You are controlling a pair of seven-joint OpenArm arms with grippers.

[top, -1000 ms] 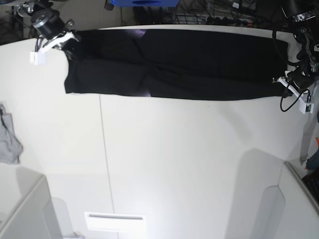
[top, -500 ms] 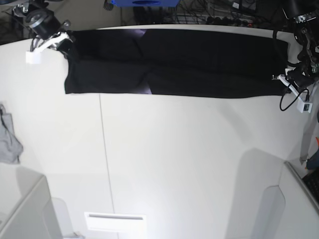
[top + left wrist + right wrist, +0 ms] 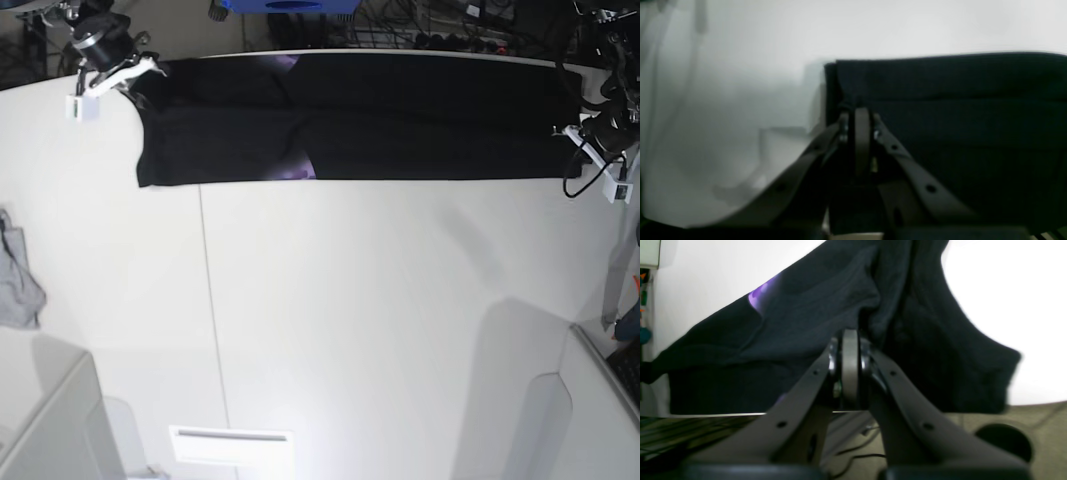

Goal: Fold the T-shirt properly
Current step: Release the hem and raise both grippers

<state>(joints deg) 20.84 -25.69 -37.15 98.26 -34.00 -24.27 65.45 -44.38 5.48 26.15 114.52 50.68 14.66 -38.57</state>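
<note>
The black T-shirt (image 3: 380,120) lies as a long folded band across the far edge of the white table (image 3: 380,300); a bit of purple print shows at its near edge. My left gripper (image 3: 578,135) is shut on the shirt's right end; the left wrist view shows the fingers (image 3: 860,133) closed on the black cloth (image 3: 957,116) at its corner. My right gripper (image 3: 140,75) is shut on the shirt's left end; the right wrist view shows its fingers (image 3: 850,363) pinching bunched black cloth (image 3: 806,326) with purple print showing.
A small grey cloth (image 3: 15,275) lies at the table's left edge. A white box (image 3: 50,420) stands at the front left and a white slotted piece (image 3: 230,440) at the front. Cables and a blue thing (image 3: 290,5) lie behind the table.
Both grippers have pulled the shirt toward the far edge of the table. Its near edge has moved back and straightened, and the band looks narrower and tauter.
</note>
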